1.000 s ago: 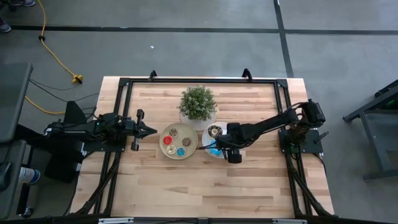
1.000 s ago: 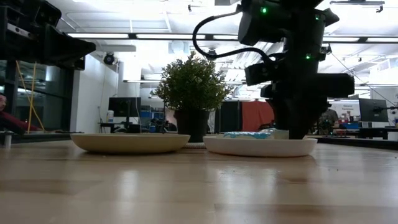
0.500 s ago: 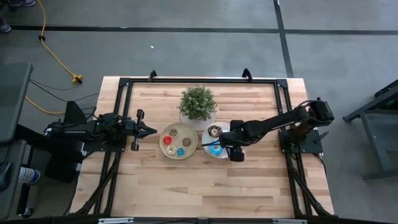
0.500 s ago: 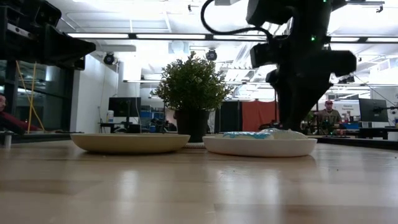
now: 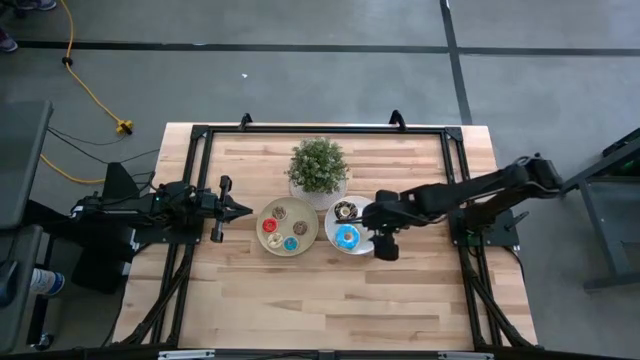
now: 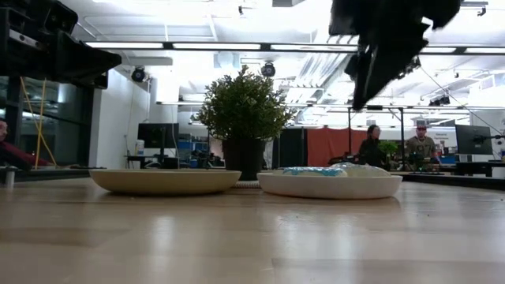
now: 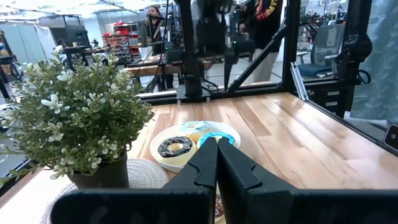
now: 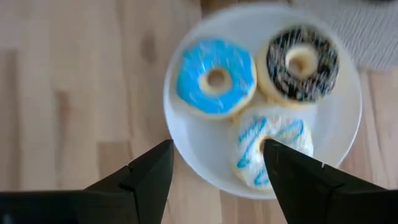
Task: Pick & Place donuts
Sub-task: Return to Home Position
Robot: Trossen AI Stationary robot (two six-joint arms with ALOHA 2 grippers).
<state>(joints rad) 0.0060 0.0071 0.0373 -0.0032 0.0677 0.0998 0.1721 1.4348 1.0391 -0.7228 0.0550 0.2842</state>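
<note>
**High view.** The round white plate [image 5: 329, 222] lies on the wooden counter [image 5: 330, 300]. It carries three large toy donuts: a blue-iced ring [image 5: 347, 237], a dark chocolate ring [image 5: 345, 210] and a white ring with blue stripes [image 5: 366, 222]. The right end effector [image 5: 384, 240] hangs over this plate's rim, on the side toward its own arm base. The left end effector [image 5: 240, 210] waits beyond the round tan plate [image 5: 303, 212]. That plate lies just beside the white plate and holds the small donuts [image 5: 270, 226]. One second ago the right arm covered the blue ring; now the ring is free.

**Low view.** The right arm is only a dark shape high above the white plate. Half a second ago it reached almost down to the plate.

**Left wrist view.** The left fingers are clenched together on nothing and point toward the white plate, past the green potted plant [image 7: 74, 118].

**Right wrist view.** The right fingers are spread wide and empty. The three rings lie flat below them, toward the plate's centre, and being round they have no long axis. I judge that the move to come is to reach back down for the white ring with blue stripes.
</note>
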